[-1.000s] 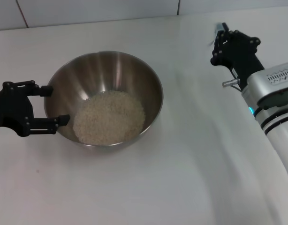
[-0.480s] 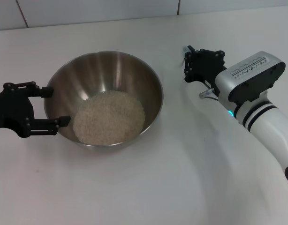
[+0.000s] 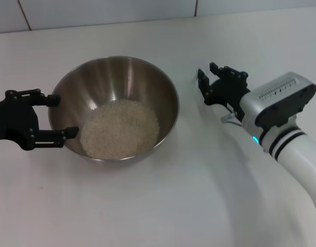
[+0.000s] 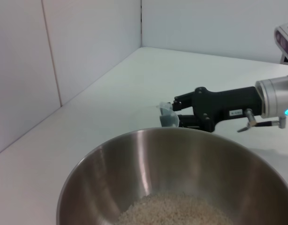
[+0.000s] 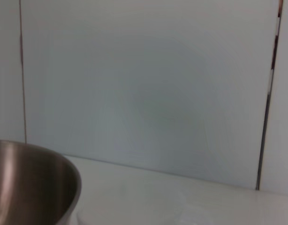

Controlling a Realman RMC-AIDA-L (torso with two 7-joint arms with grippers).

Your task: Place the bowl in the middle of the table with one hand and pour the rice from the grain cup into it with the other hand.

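The steel bowl [image 3: 122, 77] stands on the white table [image 3: 199, 195] with a pale heap of rice [image 3: 119, 128] in it. My left gripper [image 3: 60, 116] is open, its two fingertips over the bowl's left rim. My right gripper [image 3: 206, 77] is low over the table just right of the bowl. In the left wrist view, the right gripper [image 4: 174, 115] is opening to let go of the small clear grain cup [image 4: 167, 115], tilted beyond the bowl's rim [image 4: 148, 159]. I see no rice in the cup. The bowl's edge shows in the right wrist view [image 5: 31, 183].
A white tiled wall [image 3: 106, 10] runs along the table's far edge. Bare tabletop lies in front of the bowl and to its right.
My right arm has swung in from the far right toward the bowl and lowered, and its wrist has turned. The left gripper, the bowl and the rice have not moved.
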